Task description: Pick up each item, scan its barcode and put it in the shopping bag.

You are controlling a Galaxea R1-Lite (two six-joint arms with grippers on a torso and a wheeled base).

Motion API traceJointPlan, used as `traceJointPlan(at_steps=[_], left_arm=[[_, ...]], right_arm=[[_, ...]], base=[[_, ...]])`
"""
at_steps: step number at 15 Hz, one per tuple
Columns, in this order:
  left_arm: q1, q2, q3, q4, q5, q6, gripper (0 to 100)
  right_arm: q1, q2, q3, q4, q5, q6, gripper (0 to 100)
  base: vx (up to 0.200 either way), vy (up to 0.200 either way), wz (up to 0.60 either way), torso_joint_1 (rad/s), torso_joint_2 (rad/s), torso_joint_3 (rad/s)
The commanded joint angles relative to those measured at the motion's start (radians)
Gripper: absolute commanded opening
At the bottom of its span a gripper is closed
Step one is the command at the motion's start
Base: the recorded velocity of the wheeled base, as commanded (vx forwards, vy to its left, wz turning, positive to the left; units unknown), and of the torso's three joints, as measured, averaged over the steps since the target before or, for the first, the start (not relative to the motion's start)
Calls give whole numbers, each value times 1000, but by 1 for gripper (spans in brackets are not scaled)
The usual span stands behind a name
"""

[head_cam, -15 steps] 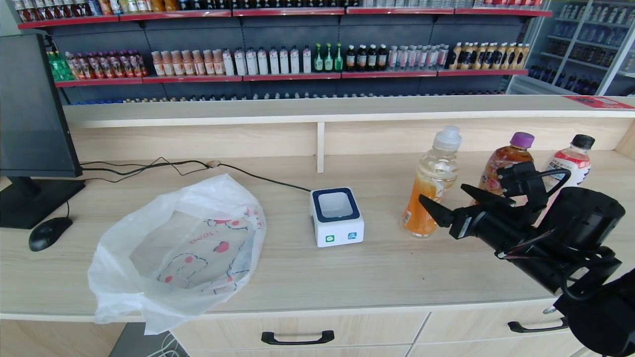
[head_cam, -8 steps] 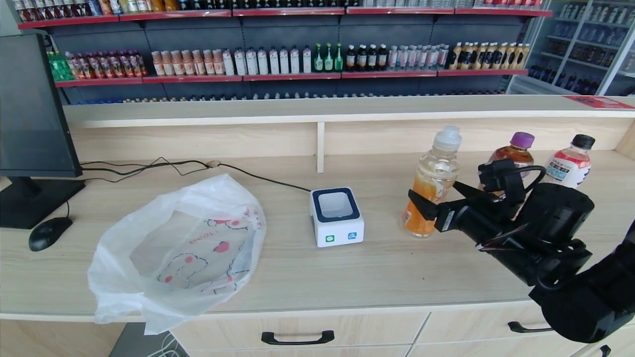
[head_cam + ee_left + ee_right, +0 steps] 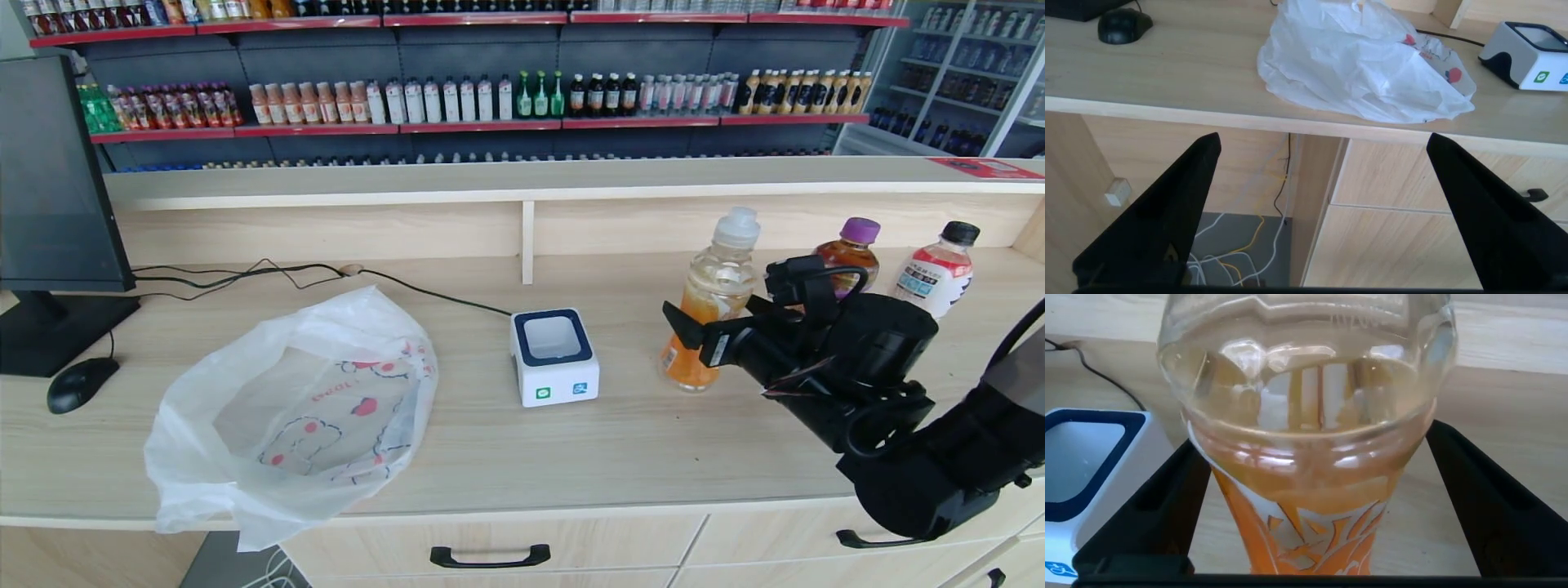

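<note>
Wooden tabletop (image 3: 506, 457) holds all the things. On its left, close to the near edge, lies the white shopping bag (image 3: 302, 408). It is open and has red hearts and cartoon drawings on it. There is some red writing too, but I cannot read it.

On the right, the right claw (image 3: 709, 327) is spread wide, with the orange drink bottle (image 3: 722, 269) standing upright between its two fingers. It does not look like it is squeezing yet. The left claw (image 3: 1323, 140) is spread wide too and holds nothing, low down by the near edge beside the bag.

So the step, I think, is grabbing the first bottle. Next the claw should close gently, lift the bottle straight up, and turn its barcode toward the scanner (image 3: 554, 356) in the middle.

Two more bottles wait farther right, one with a purple cap (image 3: 853, 249) and one with a black cap (image 3: 935, 273).

The orange bottle's label is low down, orange with white marks, and its words are too small to read. The scanner has one small green square and one small blue square on its front.
</note>
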State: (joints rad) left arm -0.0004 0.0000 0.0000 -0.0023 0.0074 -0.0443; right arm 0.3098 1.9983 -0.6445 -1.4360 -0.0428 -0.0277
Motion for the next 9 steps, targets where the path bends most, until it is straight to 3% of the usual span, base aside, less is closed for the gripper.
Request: traceJointPlan(at_steps=[1,9], left_arm=[[0,2,0,-1,0,0,100],[-1,2,0,-1,0,0,100]], right_arm=[[0,16,-20,2,0,-1,100],[0,28,-43,6,-3,14,100]], base=[[0,0,0,0,0,0],[0,0,0,0,0,0]])
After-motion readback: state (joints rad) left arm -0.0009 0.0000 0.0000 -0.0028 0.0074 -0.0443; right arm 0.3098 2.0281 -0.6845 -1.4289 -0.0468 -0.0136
